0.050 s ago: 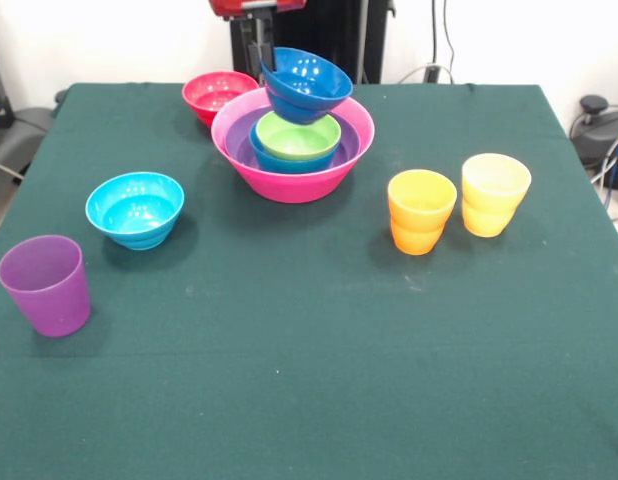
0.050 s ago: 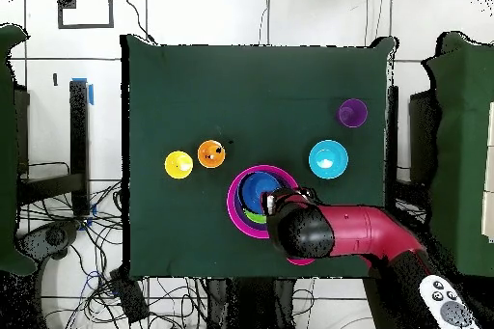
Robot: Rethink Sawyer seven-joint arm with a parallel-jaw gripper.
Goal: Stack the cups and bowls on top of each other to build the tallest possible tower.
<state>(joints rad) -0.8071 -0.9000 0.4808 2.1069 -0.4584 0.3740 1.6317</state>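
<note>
Directly below my gripper (image 1: 272, 55), the dark blue bowl (image 1: 307, 84) hangs tilted above the hot-pink bowl (image 1: 292, 172); whether my gripper clamps its rim, I cannot tell.

Tabletop (image 1: 309, 400) carried dark green cloth, flat, covering full surface. White floor (image 2: 68, 103) surrounded it. Tangled cables (image 2: 96, 277) lay on floor beside one corner. White panel with buttons (image 2: 446, 301) was part of robot's arm.

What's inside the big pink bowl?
Inside the big pink bowl sit a purple bowl, a blue bowl and a green bowl. A dark blue bowl tilts above them. Their bottoms are hidden.
</note>
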